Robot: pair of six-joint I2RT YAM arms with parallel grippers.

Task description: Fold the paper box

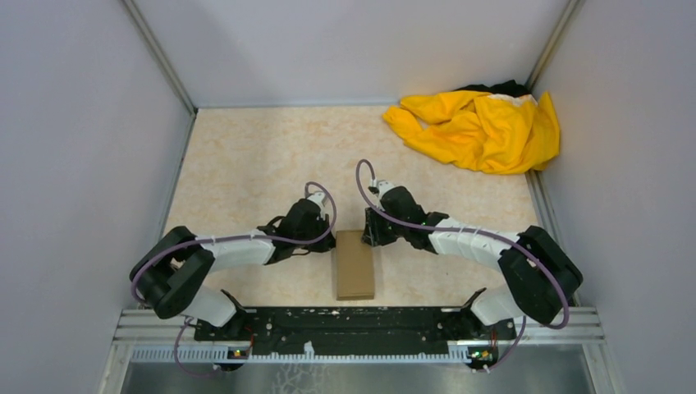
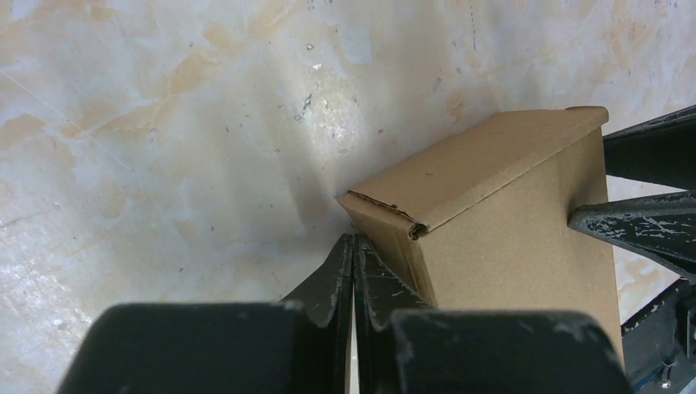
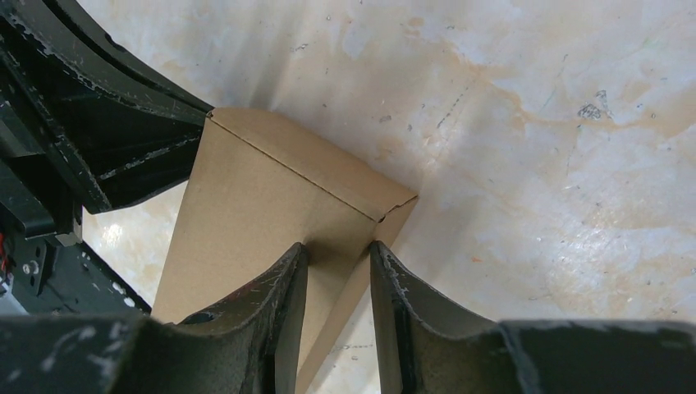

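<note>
Brown paper box [image 1: 354,267] sits folded; left pincer [image 2: 354,243] clenched beside it; right pincer [image 3: 337,246] astride, grip unclear.

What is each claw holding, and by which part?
Right claw straddles the paper box at its far right edge; grip cannot be told. Left claw, shut, holds nothing.

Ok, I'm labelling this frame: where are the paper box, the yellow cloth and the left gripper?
paper box [image 1: 355,267]: top view, its flat upper face.
yellow cloth [image 1: 484,131]: top view, middle of the crumpled heap.
left gripper [image 2: 354,242]: left wrist view, between its shut fingertips.
</note>
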